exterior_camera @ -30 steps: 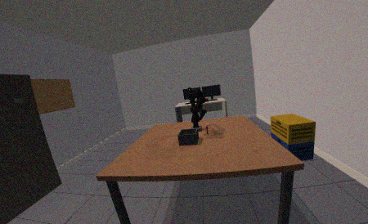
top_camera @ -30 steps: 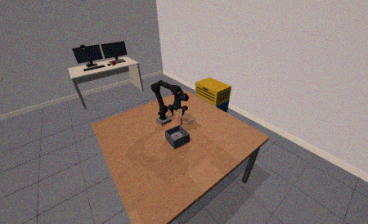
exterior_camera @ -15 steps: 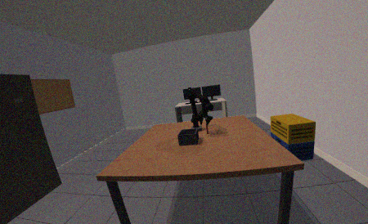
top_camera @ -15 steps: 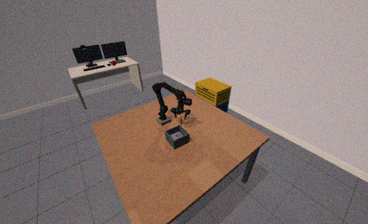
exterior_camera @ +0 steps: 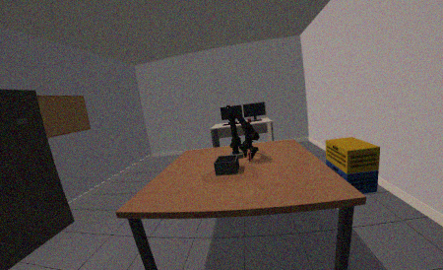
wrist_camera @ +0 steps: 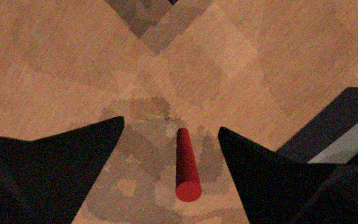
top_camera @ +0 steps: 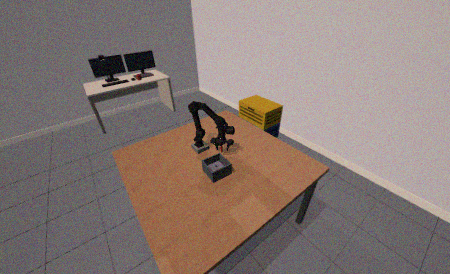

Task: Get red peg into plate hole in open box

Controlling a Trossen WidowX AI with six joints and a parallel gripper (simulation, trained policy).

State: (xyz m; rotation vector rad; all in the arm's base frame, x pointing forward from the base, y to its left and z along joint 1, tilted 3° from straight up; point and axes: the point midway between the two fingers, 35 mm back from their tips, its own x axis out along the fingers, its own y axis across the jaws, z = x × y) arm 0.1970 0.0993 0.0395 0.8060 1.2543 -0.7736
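Observation:
The red peg [top_camera: 221, 148] [exterior_camera: 249, 156] [wrist_camera: 186, 165] stands upright on the table, its round top facing the wrist camera. My gripper [top_camera: 222, 148] [exterior_camera: 249, 157] [wrist_camera: 173, 126] is open and low over the table, with one finger on each side of the peg. In the wrist view a gap shows on both sides, and the peg is nearer the right finger. The open dark box [top_camera: 223, 174] [exterior_camera: 226, 168] stands apart from the peg, nearer the top and exterior views. The pale plate [top_camera: 212, 168] shows at its bottom in the top view; its hole is too small to judge.
The wooden table [top_camera: 172, 200] [exterior_camera: 278, 189] bears the box and the arm. The arm's base [top_camera: 200, 148] is close beside the peg, and a grey and black part of it [wrist_camera: 347, 122] shows at the right of the wrist view. A yellow crate [top_camera: 260, 111] [exterior_camera: 352, 154] stands beyond the table.

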